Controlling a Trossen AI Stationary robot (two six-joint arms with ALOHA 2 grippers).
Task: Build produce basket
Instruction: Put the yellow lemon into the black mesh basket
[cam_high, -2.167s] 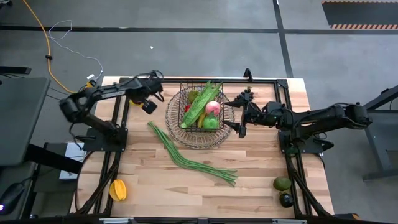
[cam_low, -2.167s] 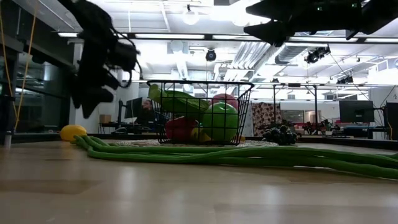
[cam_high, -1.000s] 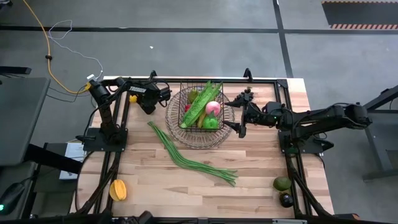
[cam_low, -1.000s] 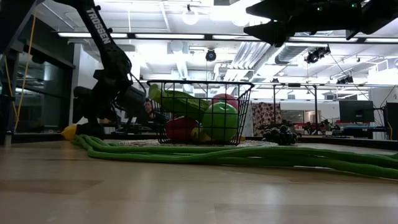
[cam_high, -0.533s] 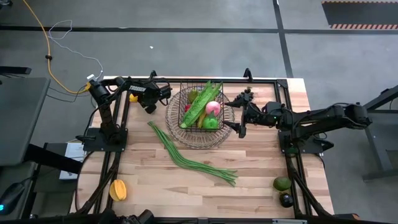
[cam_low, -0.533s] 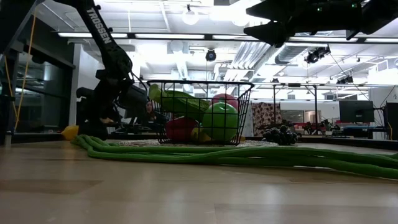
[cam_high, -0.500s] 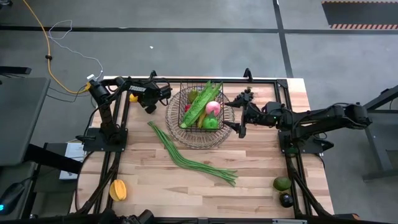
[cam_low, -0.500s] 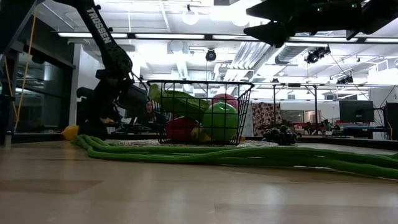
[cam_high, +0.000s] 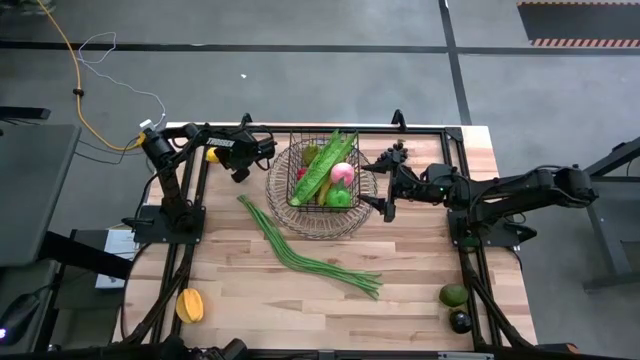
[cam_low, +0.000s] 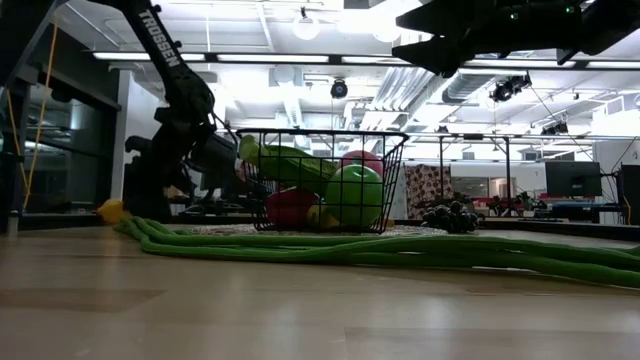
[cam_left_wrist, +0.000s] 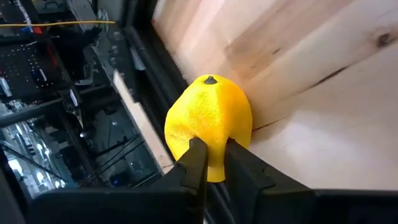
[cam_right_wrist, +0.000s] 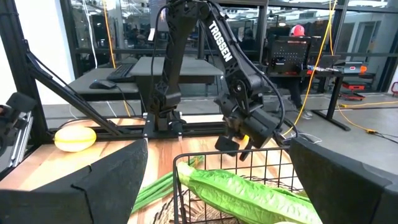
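Note:
The wire basket (cam_high: 300, 225) stands at the table's far middle. It holds a long green vegetable (cam_high: 325, 165), a pink apple (cam_high: 342, 172) and a green apple (cam_high: 340, 196). A yellow lemon (cam_left_wrist: 208, 121) lies on the table at its far left corner, small in the high view (cam_high: 212, 155). My left gripper (cam_left_wrist: 214, 162) (cam_high: 221, 158) is low at the lemon and shut on it. My right gripper (cam_high: 388, 183) (cam_right_wrist: 217, 186) hovers open just right of the basket's rim, with nothing between its fingers. Long green beans (cam_high: 300, 250) lie on the table in front of the basket. My left gripper pinches the lemon's near end (cam_left_wrist: 216, 173) between its two fingers, which stand close together. The lemon's wide body lies beyond the fingertips. The fingers come from the table's right, slanting down. The lemon rests on the table by the black frame at the edge.
A yellow-orange fruit (cam_high: 190, 304) lies at the near left corner, and two avocados (cam_high: 454, 295) (cam_high: 460, 321) at the near right. Dark grapes (cam_low: 448, 216) show past the basket in the low view. Black frame rails (cam_high: 195, 190) run along both sides of the table.
My left gripper has left its raised place beside the basket, gone toward the far left corner and come down to the lemon. Over the last second it has stayed there. The lemon has kept its place.

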